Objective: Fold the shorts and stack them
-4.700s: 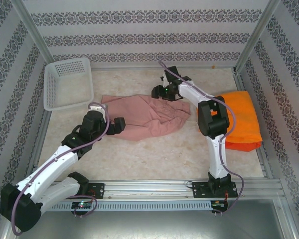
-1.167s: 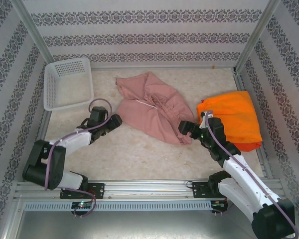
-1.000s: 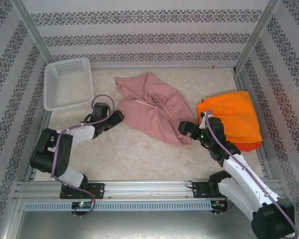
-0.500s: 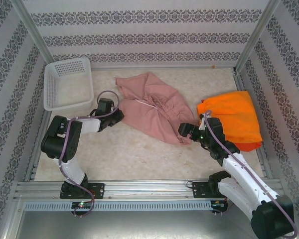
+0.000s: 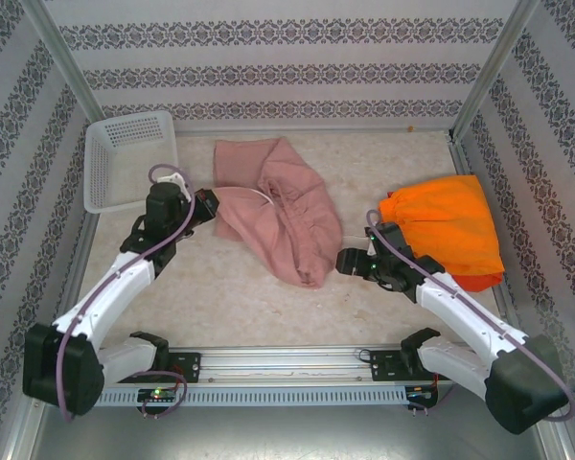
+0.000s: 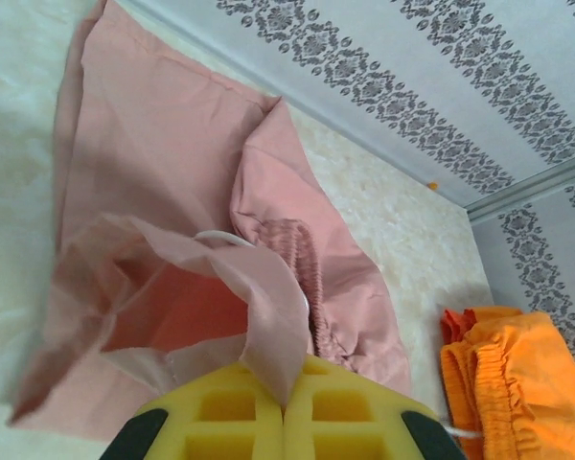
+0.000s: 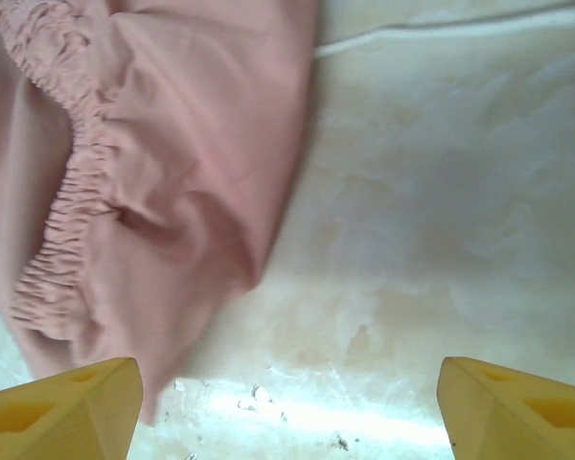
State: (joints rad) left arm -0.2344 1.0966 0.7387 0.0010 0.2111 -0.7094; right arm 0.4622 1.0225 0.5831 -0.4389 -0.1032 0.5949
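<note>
Dusty pink shorts (image 5: 278, 216) lie crumpled in the middle of the table, their gathered waistband (image 6: 302, 278) showing in the left wrist view. My left gripper (image 5: 209, 203) is shut on a thin flap of the pink shorts (image 6: 259, 316) at their left edge, lifting it. My right gripper (image 5: 345, 261) stands open just right of the shorts' near end (image 7: 172, 192), low over bare table, with nothing between its yellow fingers (image 7: 67, 402). Folded orange shorts (image 5: 450, 230) lie stacked at the right, with a red-orange pair (image 5: 474, 281) under them.
A white mesh basket (image 5: 129, 158) sits at the back left. Patterned walls and metal posts close the table in on three sides. An aluminium rail (image 5: 287, 359) runs along the near edge by the arm bases.
My left gripper closed on the pink shorts' left edge and pulled it left and back, bunching the cloth. My right gripper moved to the shorts' near end, its jaws now starting to close.
</note>
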